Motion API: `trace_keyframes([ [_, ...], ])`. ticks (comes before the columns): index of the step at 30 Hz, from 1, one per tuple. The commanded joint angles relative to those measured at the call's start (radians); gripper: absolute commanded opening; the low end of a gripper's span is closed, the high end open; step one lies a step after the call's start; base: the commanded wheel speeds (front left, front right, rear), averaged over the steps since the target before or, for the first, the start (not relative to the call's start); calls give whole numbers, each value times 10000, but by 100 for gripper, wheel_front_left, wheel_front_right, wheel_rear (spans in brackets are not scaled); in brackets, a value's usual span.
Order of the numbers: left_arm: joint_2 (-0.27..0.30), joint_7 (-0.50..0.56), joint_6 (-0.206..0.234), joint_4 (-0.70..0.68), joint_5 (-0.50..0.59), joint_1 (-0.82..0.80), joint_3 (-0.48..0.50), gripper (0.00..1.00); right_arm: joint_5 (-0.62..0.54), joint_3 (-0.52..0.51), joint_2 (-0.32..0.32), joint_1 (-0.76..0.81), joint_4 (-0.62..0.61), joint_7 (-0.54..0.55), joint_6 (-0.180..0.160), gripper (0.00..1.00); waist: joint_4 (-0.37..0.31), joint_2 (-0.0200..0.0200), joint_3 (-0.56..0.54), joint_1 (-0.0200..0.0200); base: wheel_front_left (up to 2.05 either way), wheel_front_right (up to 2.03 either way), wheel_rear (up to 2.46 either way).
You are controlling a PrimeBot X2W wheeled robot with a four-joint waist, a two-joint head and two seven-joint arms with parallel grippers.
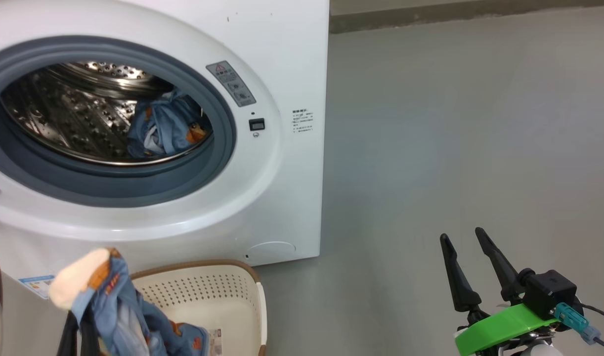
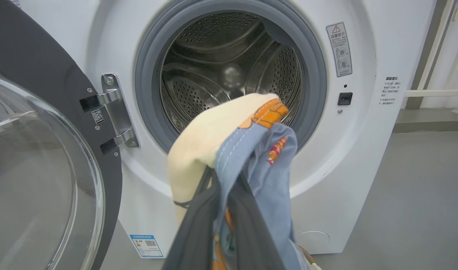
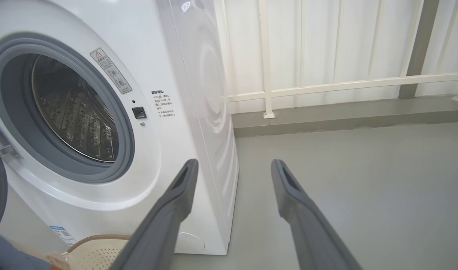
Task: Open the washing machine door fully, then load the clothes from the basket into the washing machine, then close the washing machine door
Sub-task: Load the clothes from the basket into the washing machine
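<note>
Your left gripper (image 2: 225, 180) is clamped on a light blue and cream garment with orange prints (image 2: 255, 150), over the cream perforated plastic basket (image 1: 208, 296), in front of the white front-loading washing machine (image 1: 287, 64). Your right gripper (image 1: 462, 235) stands spread wide, empty.

We see a smooth grey floor (image 1: 455, 123) across the right half of the head view, evenly lit, with a soft shade toward the middle of the frame. A darker grey kerb (image 1: 455, 17) runs along the top edge. In the right wrist view the kerb crosses the middle right, and above it stands a white ribbed wall (image 3: 326, 45). A white rail (image 3: 345, 84) on thin uprights runs before that wall. A grey post (image 3: 420, 45) rises at the upper right.
</note>
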Motion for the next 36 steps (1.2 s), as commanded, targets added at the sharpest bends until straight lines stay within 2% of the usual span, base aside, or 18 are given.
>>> trace_keyframes([
  [1, 43, -124, 35, -189, -129, -689, 305, 0, -70, 264, -17, -169, -286, -25, 16, 100, -48, 0, 171, 0, 0, 0, 0],
  [12, 51, -124, -229, 382, 50, -2958, 504, 0, 73, 157, -149, -488, -535, -31, 16, 100, -291, 0, 1589, 0, 0, 0, 0],
  [17, 277, -124, -474, 690, 380, -4092, 573, 0, 150, 252, -177, -761, -647, -37, 16, 100, -471, 0, 2259, 0, 0, 0, 0],
  [25, 575, -124, -617, 1337, 435, -5957, 901, 0, 313, 271, -239, -1122, -712, -44, 16, 100, -636, 0, 3320, 0, 0, 0, 0],
  [36, 1149, -124, -887, 2905, 394, -8640, 1078, 0, 413, 331, -325, -1595, -953, -48, 16, 100, -700, 0, 4780, 0, 0, 0, 0],
])
